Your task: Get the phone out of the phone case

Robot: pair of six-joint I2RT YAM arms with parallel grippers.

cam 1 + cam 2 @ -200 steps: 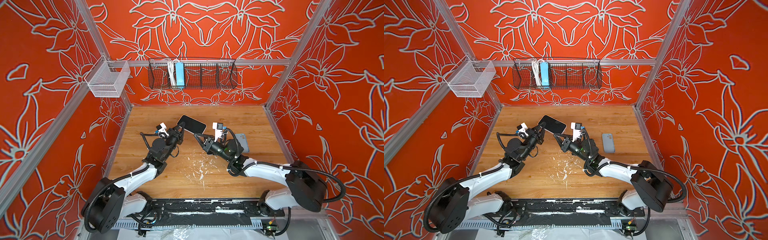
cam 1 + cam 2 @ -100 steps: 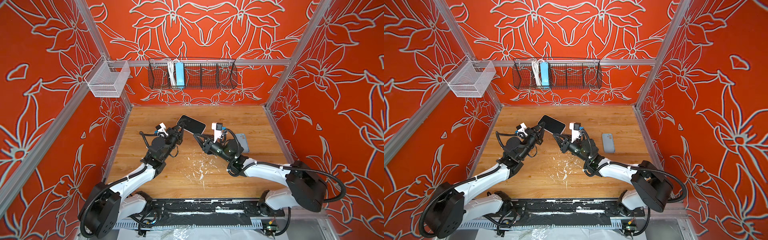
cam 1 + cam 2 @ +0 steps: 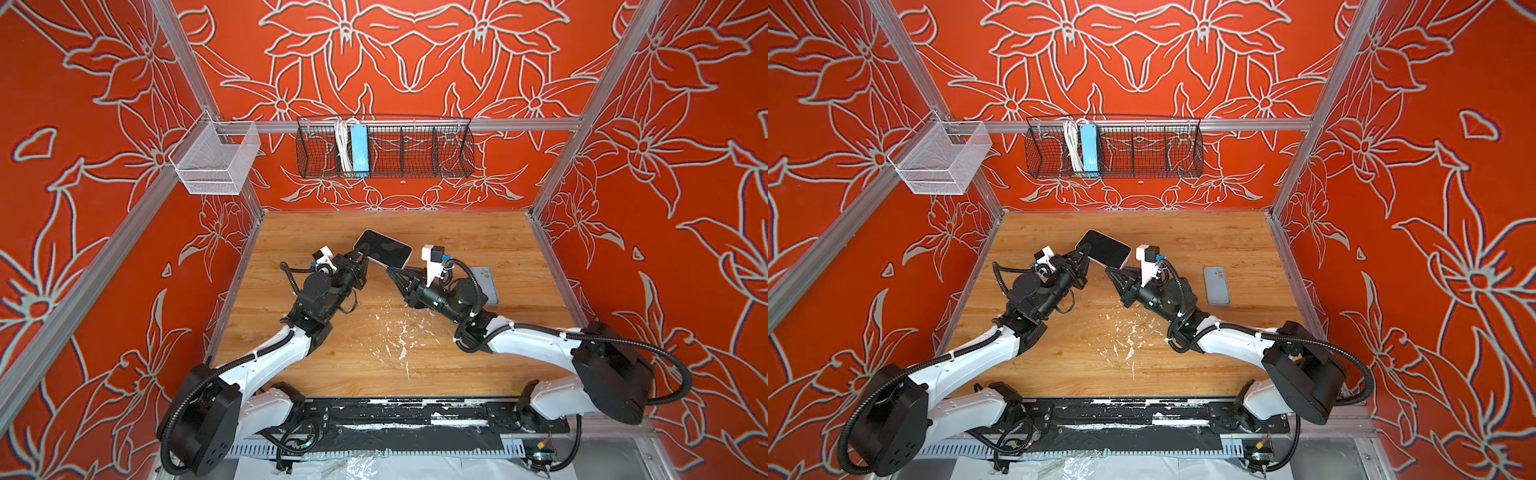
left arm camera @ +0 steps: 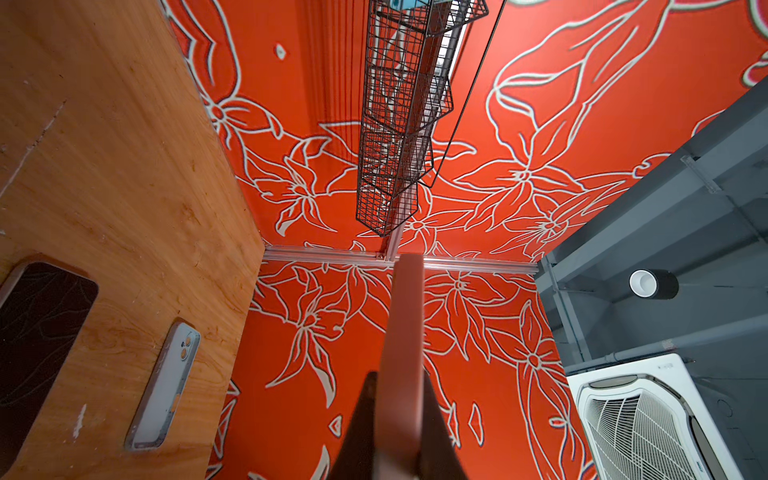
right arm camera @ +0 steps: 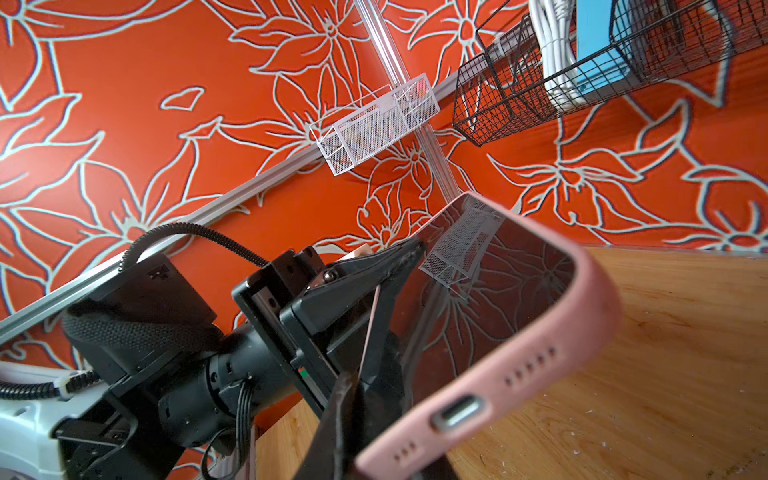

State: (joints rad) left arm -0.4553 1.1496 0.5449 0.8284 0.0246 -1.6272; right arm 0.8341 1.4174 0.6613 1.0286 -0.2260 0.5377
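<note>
Cased phone (image 3: 384,249) hangs pinched between left fingers (image 5: 382,266) and, seemingly, right fingers (image 3: 401,277)

A phone (image 3: 384,249) with a glossy black glass face that mirrors its surroundings sits in a matt pink case (image 5: 540,365), which looks rubbery and faintly dusty. The left end effector (image 3: 363,252) and right end effector (image 3: 392,272) are matt black plastic. The arms (image 3: 274,365) have smooth, glossy white shells, matt black joints and a ribbed black hose (image 5: 199,230). The table (image 3: 457,232) is light wood, smooth and grained, with white scuffs near its middle. On its right lies a smooth, satin grey-blue shell (image 3: 1217,286). On the far side hang a black wire basket (image 3: 415,153) and, to the left, a white fine-mesh basket (image 3: 216,166), both on brushed metal rails (image 3: 519,124). The walls (image 3: 415,54) are matt orange-red.
</note>
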